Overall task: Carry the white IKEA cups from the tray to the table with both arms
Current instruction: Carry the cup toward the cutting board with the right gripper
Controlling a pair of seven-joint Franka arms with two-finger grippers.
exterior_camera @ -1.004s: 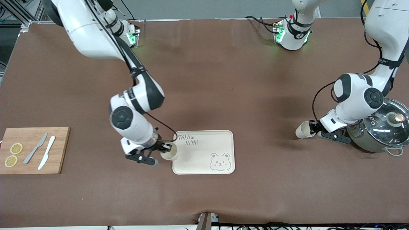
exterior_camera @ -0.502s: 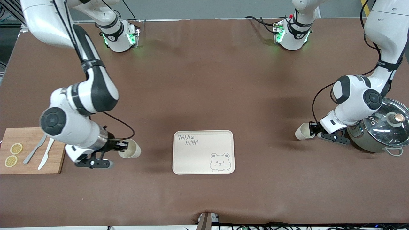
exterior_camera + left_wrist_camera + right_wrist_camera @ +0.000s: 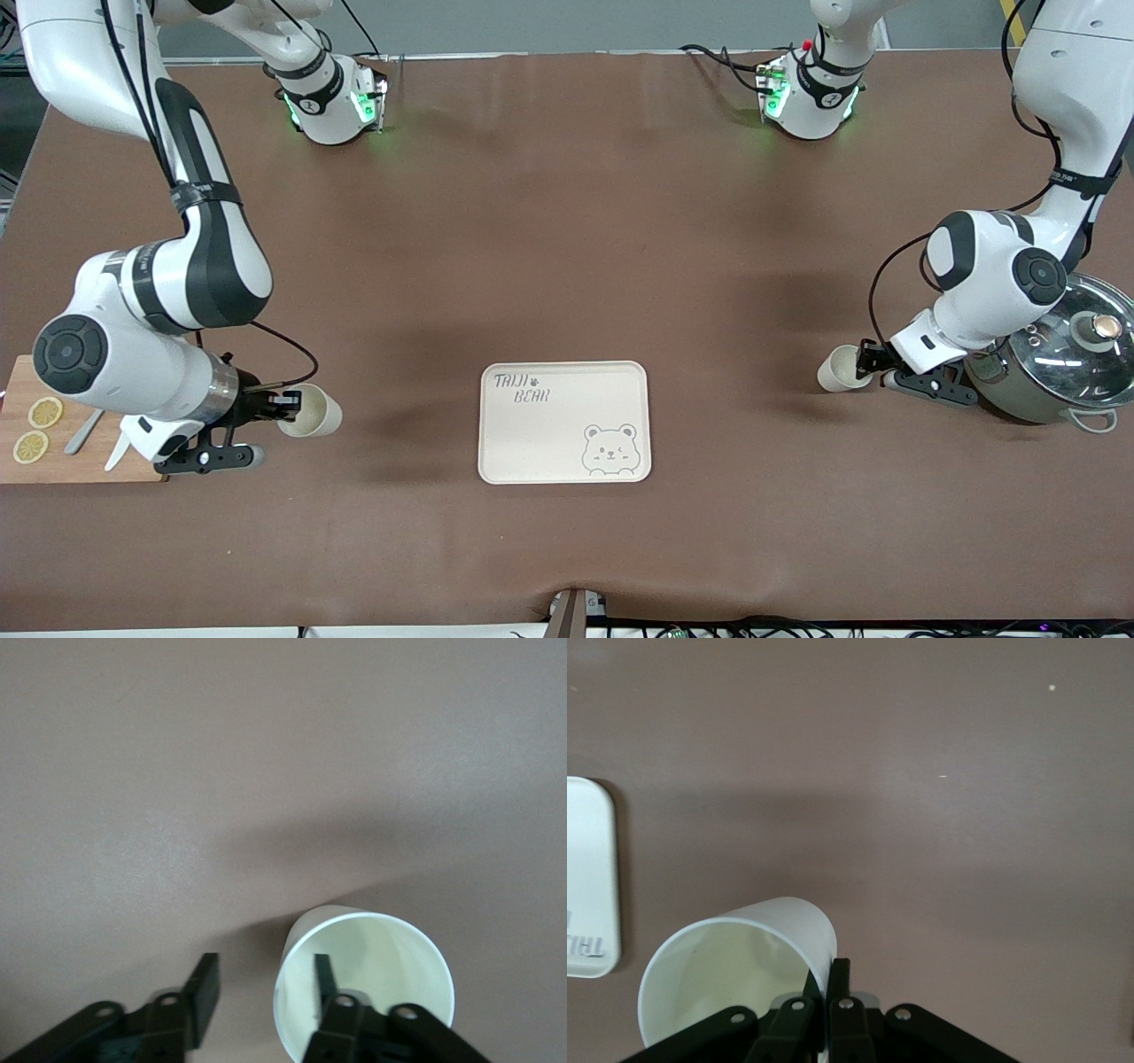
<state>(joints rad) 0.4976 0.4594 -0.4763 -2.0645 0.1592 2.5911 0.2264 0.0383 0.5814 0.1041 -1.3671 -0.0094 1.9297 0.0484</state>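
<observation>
Two white IKEA cups show. My right gripper [image 3: 288, 406] is shut on the rim wall of one cup [image 3: 312, 412], held upright over the table between the cutting board and the tray. In the right wrist view its fingers pinch that cup [image 3: 735, 966] at the right gripper [image 3: 827, 970]. The other cup [image 3: 836, 369] sits upright beside the pot, its mouth up. In the left wrist view the left gripper [image 3: 266, 970] is open. One finger reaches inside this cup [image 3: 390, 966]; the other stands well clear of its wall.
A cream tray [image 3: 564, 422] with a bear drawing lies in the middle, nearer the front camera; its corner [image 3: 585, 868] shows in the right wrist view. A wooden cutting board [image 3: 53, 461] with lemon slices and two knives lies under the right arm's wrist. A lidded steel pot [image 3: 1054, 363] stands by the left arm.
The right arm has carried its cup from the tray's edge toward the cutting board. The left gripper's fingers have parted from the other cup's wall, and that cup sits slightly lower.
</observation>
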